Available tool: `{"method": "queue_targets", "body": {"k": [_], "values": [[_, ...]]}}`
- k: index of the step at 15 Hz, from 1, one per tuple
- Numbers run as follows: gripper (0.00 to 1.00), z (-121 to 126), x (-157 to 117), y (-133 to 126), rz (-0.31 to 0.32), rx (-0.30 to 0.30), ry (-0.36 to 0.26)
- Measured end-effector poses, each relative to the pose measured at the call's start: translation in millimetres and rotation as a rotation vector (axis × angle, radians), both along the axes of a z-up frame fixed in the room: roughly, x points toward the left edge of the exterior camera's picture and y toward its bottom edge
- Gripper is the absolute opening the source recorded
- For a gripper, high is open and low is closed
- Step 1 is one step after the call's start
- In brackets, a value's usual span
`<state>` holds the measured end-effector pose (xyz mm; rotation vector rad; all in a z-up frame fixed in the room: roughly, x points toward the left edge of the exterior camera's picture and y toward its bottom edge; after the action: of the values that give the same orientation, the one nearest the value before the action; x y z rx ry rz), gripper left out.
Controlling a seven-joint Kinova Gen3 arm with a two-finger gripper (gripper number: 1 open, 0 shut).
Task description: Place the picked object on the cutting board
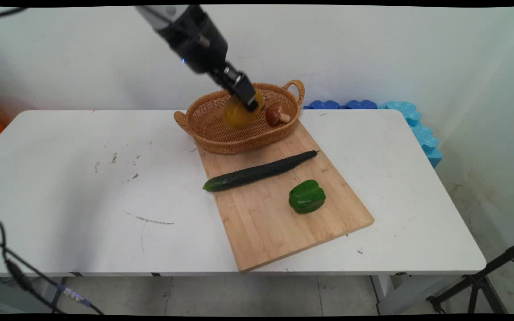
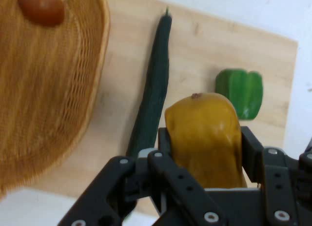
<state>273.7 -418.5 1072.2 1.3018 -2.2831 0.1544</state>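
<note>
Main view: gripper's got the yellow fruit

Gripper (image 1: 249, 100) clamped on a yellow mango-ish fruit (image 1: 238, 114), held over the board in front of the wicker basket (image 1: 221, 133) w/ a mushroom (image 1: 276, 114) inside. Cucumber (image 1: 259, 171) & green pepper (image 1: 307, 196) lie on the cutting board (image 1: 266, 223).

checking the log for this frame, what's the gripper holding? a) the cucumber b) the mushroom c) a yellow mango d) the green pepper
c: the gripper is shut on the yellow mango, held above the board in front of the wicker basket; the cucumber and green pepper lie on the cutting board, and the mushroom sits in the basket.
</note>
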Motion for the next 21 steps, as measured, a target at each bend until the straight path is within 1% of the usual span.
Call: {"method": "queue_targets", "body": {"k": [2,4,8,10,12,15,17,18,21], "values": [[0.0,-14.3,0.7,13.0,0.02,0.012,-0.007],[0.0,-36.8,-0.1,28.1,0.035,0.028,-0.016],[0.0,-81.0,-7.9,47.2,0.037,0.055,-0.028],[0.0,-98.9,-16.2,53.9,0.022,0.057,-0.03],[0.0,-111.0,-24.8,58.6,0.004,0.055,-0.03],[0.0,-131.4,-47.9,66.8,-0.046,0.041,-0.025],[0.0,-144.5,-62.0,68.8,-0.079,0.029,-0.026],[0.0,-149.7,-63.7,71.4,-0.084,0.023,-0.028],[0.0,-165.9,-76.7,69.7,-0.124,0.009,-0.045]]}}
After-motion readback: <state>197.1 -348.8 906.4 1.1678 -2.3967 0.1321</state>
